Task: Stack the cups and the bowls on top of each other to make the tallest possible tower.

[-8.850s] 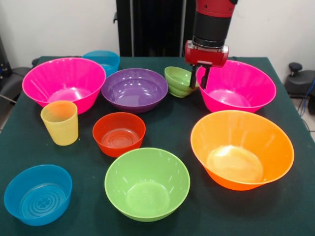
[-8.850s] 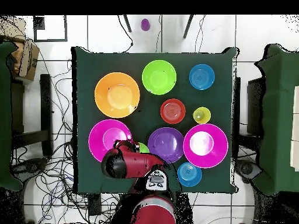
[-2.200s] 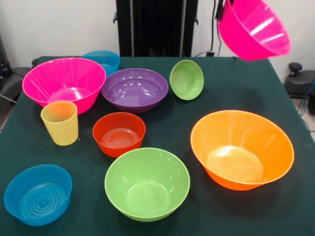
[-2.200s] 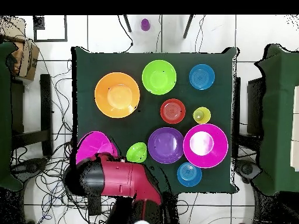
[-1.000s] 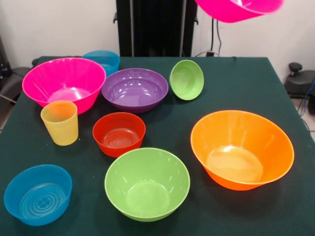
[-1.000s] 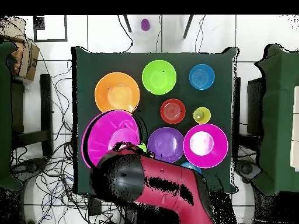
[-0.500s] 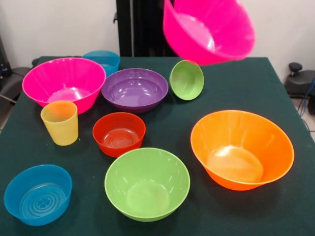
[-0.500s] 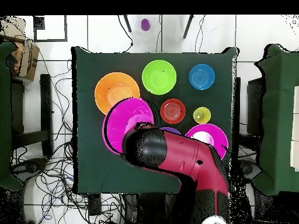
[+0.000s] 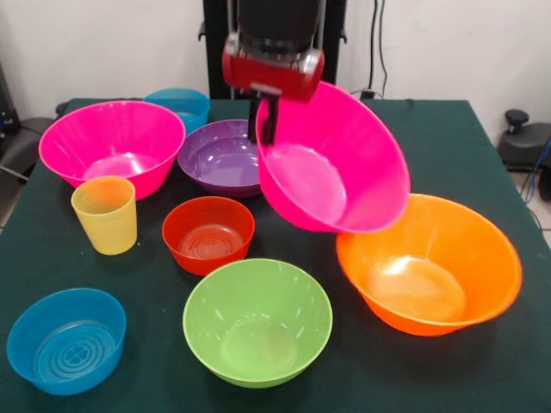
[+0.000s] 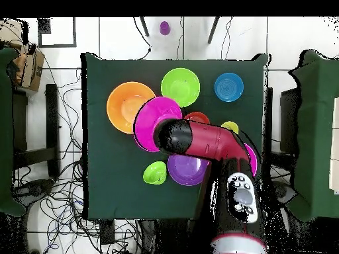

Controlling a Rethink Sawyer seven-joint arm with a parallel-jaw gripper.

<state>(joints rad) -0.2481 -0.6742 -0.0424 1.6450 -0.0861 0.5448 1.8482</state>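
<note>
Claw [image 9: 265, 120] clamped on pink bowl [image 9: 336, 163] rim, tilted over orange bowl [image 9: 430, 267], likely for nesting.

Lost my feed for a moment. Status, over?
Gripper shut on pink bowl at its rim, bowl tilted, airborne. Its lower edge overlaps orange bowl; contact unclear. Red-orange bowl close beside.
</note>
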